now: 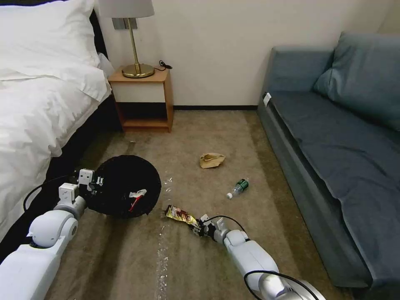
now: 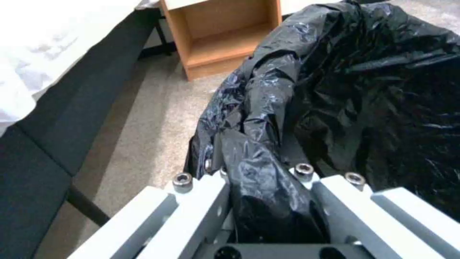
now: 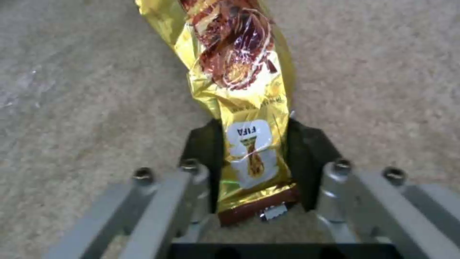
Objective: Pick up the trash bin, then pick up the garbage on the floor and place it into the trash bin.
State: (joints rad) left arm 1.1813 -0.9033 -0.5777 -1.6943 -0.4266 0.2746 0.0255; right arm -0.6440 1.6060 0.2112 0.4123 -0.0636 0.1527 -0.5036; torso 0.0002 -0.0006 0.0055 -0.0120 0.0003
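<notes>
Glossy and crinkled, the gold-brown snack wrapper point(image 3: 239, 90) is lying flat on the short-pile floor point(image 1: 196, 266), its near end sitting between the black fingers point(image 3: 203, 151) of the right gripper point(image 1: 199, 227), which are closing against its sides. At left, the left gripper point(image 1: 92, 183) is clamping the bag-draped rim of the round trash bin point(image 1: 125, 185), with a red-and-white wrapper point(image 1: 136, 198) lying inside. Farther off, a crumpled tan paper bag point(image 1: 211, 160) and a small green bottle point(image 1: 239, 187) are resting on the carpet.
</notes>
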